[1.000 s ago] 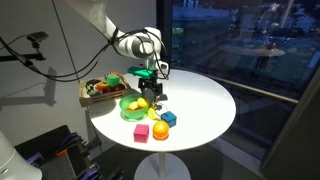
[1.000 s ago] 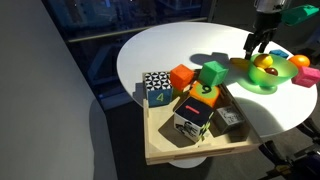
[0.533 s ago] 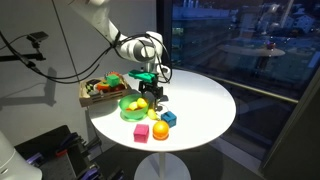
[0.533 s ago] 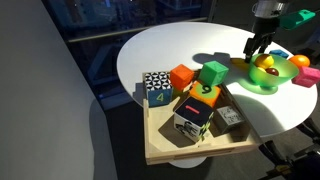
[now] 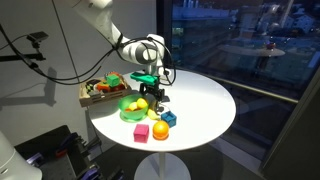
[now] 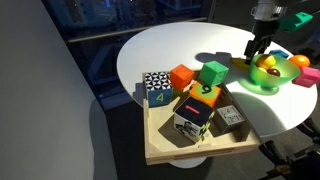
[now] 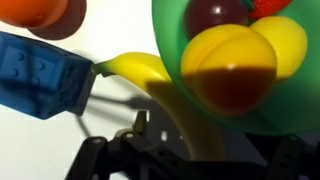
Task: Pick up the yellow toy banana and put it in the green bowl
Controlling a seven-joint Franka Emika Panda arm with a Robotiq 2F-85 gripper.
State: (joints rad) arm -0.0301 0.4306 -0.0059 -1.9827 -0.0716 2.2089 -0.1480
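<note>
The yellow toy banana (image 7: 150,80) lies on the white table against the outer rim of the green bowl (image 7: 170,40), curving from the blue block towards my gripper. The bowl (image 5: 129,112) (image 6: 258,86) holds a yellow-orange round fruit (image 7: 232,65), a dark red one and another yellow piece. My gripper (image 7: 205,150) hangs low over the banana with its jaws apart, one finger on each side of the banana's near end. In both exterior views the gripper (image 5: 157,93) (image 6: 257,50) stands at the bowl's edge but leaves the banana in view.
A blue block (image 7: 40,75) (image 5: 169,118) and an orange ball (image 7: 40,10) (image 5: 160,130) lie close to the banana. A pink block (image 5: 141,132) sits near the table's front. A wooden tray (image 6: 180,145) of toy blocks stands beside the bowl.
The gripper has come down a little at the bowl's edge. The banana, bowl and blocks have not moved.
</note>
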